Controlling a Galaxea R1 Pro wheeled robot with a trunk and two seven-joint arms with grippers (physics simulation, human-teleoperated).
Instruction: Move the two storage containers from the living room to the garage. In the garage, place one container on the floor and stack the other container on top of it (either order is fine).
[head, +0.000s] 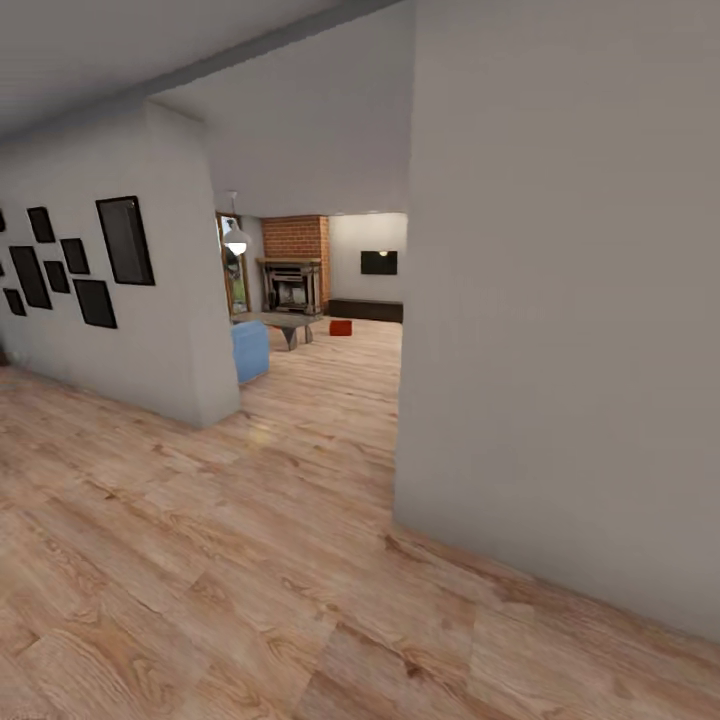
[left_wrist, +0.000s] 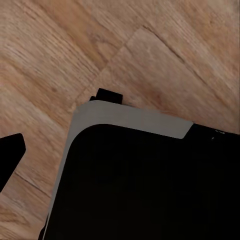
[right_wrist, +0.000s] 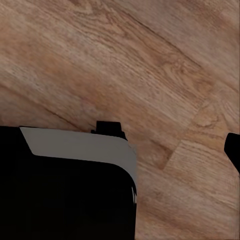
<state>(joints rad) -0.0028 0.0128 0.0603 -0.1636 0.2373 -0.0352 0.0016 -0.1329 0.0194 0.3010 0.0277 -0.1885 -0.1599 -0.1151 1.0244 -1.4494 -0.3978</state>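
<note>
On my left, a wall (head: 150, 330) hung with black frames (head: 125, 240). Past it, a blue sofa (head: 250, 350), a coffee table (head: 288, 325), and one red storage container (head: 340, 327) on the far floor. A grey wall (head: 560, 350) blocks my right. I cannot tell either gripper's state.

Red bin (head: 340, 327) far off on wood floor (head: 250, 560), too small to tell walls or contents. Blue sofa (head: 250, 350) half hidden behind wall corner (head: 190, 340). Left-edge picture frames (head: 60, 265) cut off. Both wrist views: dark robot body (left_wrist: 150, 185) blocks lower floor.
</note>
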